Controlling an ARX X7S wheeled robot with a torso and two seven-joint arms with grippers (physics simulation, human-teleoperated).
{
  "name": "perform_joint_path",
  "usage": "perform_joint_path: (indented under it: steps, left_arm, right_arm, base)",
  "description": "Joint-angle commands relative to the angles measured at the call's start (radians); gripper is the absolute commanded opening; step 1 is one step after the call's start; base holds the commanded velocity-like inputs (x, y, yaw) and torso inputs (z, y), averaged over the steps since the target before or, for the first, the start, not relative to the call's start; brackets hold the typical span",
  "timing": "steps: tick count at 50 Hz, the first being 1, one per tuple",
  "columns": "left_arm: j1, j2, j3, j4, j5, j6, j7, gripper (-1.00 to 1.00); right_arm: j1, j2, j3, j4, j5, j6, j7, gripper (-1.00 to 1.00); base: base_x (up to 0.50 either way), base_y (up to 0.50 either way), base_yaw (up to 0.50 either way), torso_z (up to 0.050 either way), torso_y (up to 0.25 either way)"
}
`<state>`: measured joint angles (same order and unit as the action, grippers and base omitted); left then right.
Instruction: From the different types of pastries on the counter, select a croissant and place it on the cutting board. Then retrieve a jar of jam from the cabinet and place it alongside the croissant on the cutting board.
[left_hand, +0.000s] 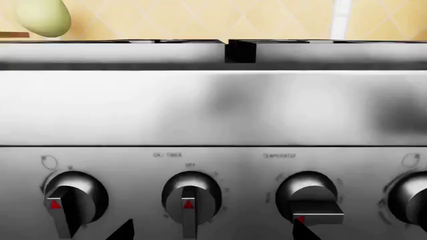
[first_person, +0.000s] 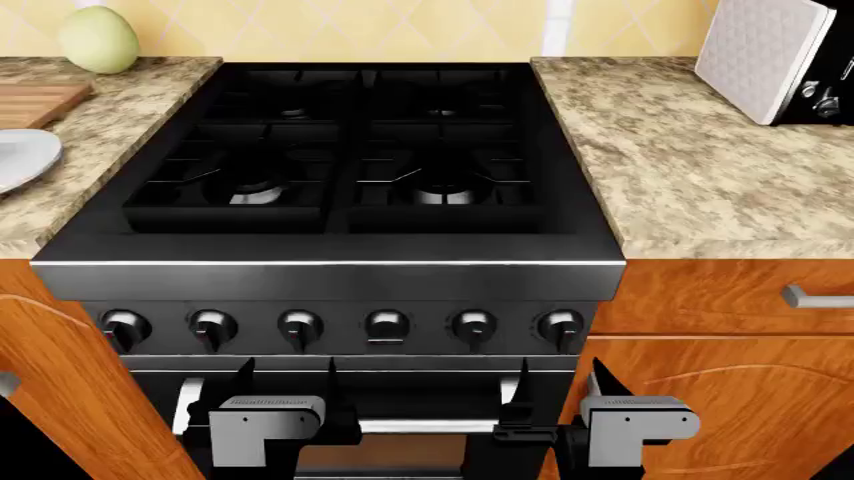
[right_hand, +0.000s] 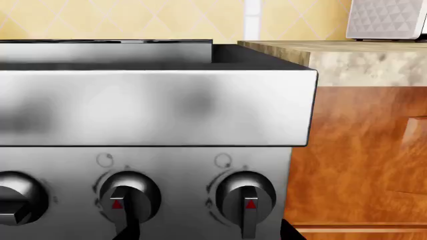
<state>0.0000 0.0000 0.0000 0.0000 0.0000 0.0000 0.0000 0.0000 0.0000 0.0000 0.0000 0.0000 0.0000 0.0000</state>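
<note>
Golden pastry is nowhere in these views: the croissant and the jam jar are both out of sight, so their places cannot be given. What does show of the task is the corner of the board (first_person: 38, 103), far left on the desk (first_person: 114, 140), with a pale plate (first_person: 24, 158) just near of it and a green fruit (first_person: 99, 40) farther back by the wall.

A black stove (first_person: 354, 170) fills the middle. Both arms hang low in front of its knobs (first_person: 387, 325). The left tool (first_person: 287, 385) and the right tool (first_person: 561, 385) each show two dark fingertips standing apart with nothing between them, so both look open and empty. A white toaster (first_person: 767, 55) sits far right.

As a judgement: a croissant should be very light, soft and flaky, so it wants a gentle pinch across its thick middle, not at the thin horns, which would crumble or slip out. The jar is likely heavier, stiff and smooth-sided, so a firm squeeze around the body below the lid seems safest, kept upright. The robot probably needs to turn left toward the board first, since the pastries are not visible from here.
</note>
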Motion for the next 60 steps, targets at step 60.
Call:
perform_joint_path:
  steps: [60]
  left_arm:
    - [-0.015, -0.107, 0.122, -0.009, -0.131, -0.004, -0.1, 1.0]
  right_arm:
    - [0.013, 0.109, -0.135, 0.004, 0.083, 0.016, 0.13, 1.0]
  base:
    - [0.0, 0.3, 0.0, 0.0, 0.0]
